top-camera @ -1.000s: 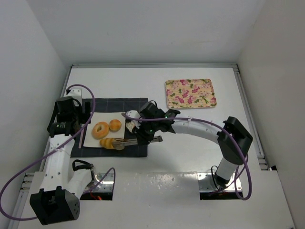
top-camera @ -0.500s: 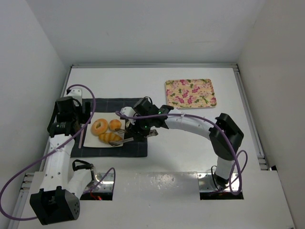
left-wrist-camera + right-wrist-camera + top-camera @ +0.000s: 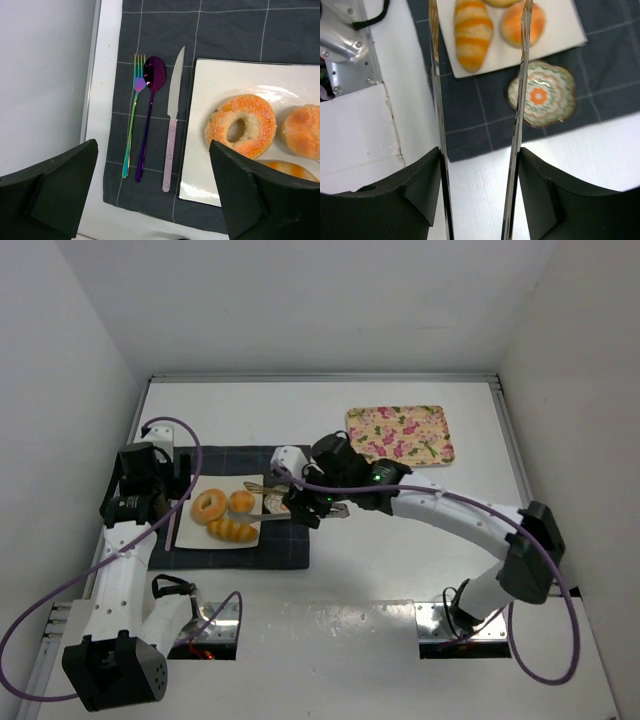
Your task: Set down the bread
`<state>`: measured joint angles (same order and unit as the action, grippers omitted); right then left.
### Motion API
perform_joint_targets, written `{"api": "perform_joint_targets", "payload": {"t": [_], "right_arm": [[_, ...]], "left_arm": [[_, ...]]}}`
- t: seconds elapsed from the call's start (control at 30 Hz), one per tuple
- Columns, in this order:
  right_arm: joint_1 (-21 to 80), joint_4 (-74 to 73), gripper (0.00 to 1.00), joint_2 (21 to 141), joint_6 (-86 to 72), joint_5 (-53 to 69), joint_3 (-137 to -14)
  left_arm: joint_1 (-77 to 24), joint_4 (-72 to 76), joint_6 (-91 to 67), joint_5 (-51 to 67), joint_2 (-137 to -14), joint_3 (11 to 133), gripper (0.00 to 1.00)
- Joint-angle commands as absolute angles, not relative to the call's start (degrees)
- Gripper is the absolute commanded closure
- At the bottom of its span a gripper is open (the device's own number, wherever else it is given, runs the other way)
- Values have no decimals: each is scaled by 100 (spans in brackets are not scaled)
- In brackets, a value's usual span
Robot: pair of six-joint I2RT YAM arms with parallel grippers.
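Observation:
The bread lies on a white plate [image 3: 187,538]: a ring-shaped bagel [image 3: 210,506], a round bun [image 3: 241,502] and a ridged croissant roll [image 3: 232,530]. My right gripper [image 3: 300,504] is part open, holding metal tongs [image 3: 262,498], whose two arms [image 3: 436,100] stand spread apart with nothing between them. The tong tips hover over the plate's right edge, above the roll [image 3: 472,35] and bun [image 3: 522,22]. My left gripper [image 3: 155,200] is open and holds nothing, just left of the plate, with the bagel [image 3: 241,125] in its view.
The plate rests on a dark checked placemat [image 3: 280,550]. A fork [image 3: 131,120], spoon [image 3: 150,110] and knife [image 3: 172,120] lie left of the plate. A small scalloped dish [image 3: 540,95] sits right of it. A floral tray [image 3: 400,436] lies at the back right.
The tongs have spread and let go of the croissant roll, which now lies on the plate's front. My right arm has risen, away from it. The left arm has stayed still.

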<state>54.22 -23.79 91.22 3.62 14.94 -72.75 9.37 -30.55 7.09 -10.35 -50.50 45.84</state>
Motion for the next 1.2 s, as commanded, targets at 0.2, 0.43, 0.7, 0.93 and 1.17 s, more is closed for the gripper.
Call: {"api": "perform_joint_targets", "payload": {"t": [0.2,0.43,0.7,0.93,1.17], "right_arm": [[4053,-1995,45,7137,-1177,-676,-4757],[3463,-1687,45,6311,-1626,-765,-2945],[2945,-2100,10,5792,-1977,-774,-2241],[2611,-3048,0,5283,-2004,-1010,-2363],[2654,-4226,0,4563,-3040,-2257,-2575]], "left_arm": [[835,-2813,835,-791,-5019,4456,1],[782,-2760,905,-738,-4904,4079,1],[782,-2541,958,-861,-4799,3753,1],[782,-2163,827,-1440,-4799,3578,1],[888,-1425,308,-3873,-4737,3244,1]]}}
